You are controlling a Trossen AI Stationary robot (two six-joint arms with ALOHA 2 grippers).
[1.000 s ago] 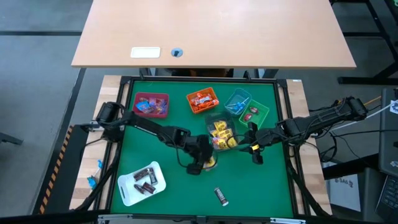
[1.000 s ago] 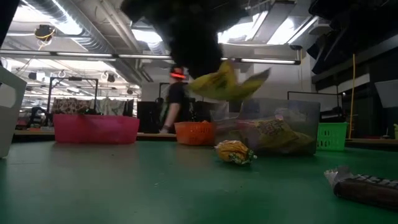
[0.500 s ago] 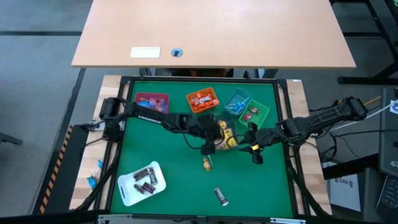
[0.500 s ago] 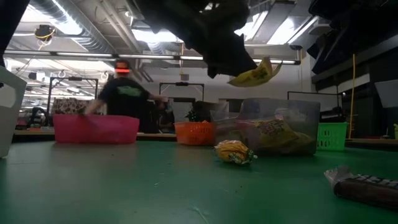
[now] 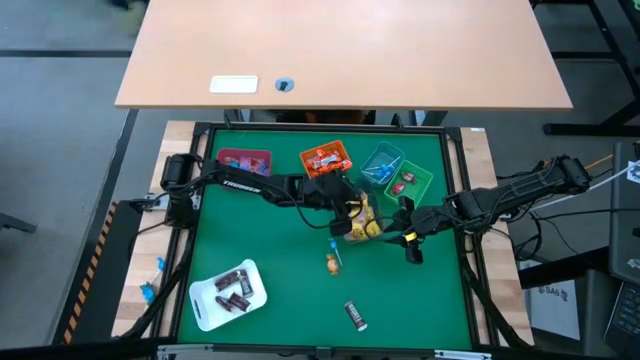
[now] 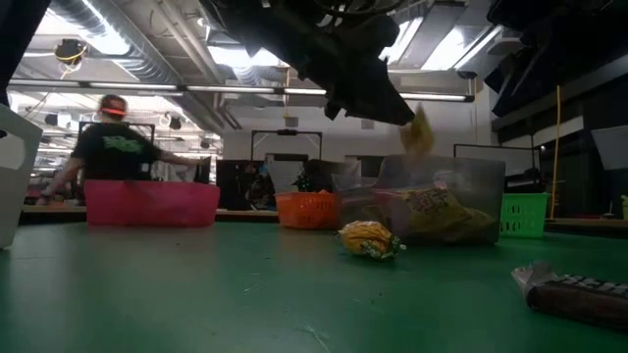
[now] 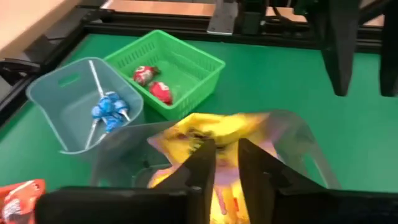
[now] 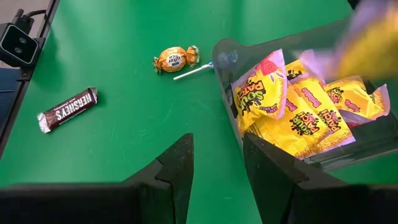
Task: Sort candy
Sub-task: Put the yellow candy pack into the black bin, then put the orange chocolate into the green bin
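Since a second ago the left gripper (image 5: 352,208) has carried a yellow packet (image 7: 214,132) from lower centre of the high view up over the clear bin (image 5: 362,221) just right of centre; its jaws are opening to release that packet, which in the low view hangs blurred above the bin's rim. To do this well, I judge the jaws should part only once the packet is squarely over the bin, low enough that it drops among the other yellow packets (image 8: 298,112) rather than onto the green counter (image 5: 280,290). The right gripper (image 5: 409,245) waits just right of the bin, jaws apart and empty. A gold sweet (image 5: 332,264) and a brown chocolate bar (image 5: 355,316) lie unsorted in the lower centre.
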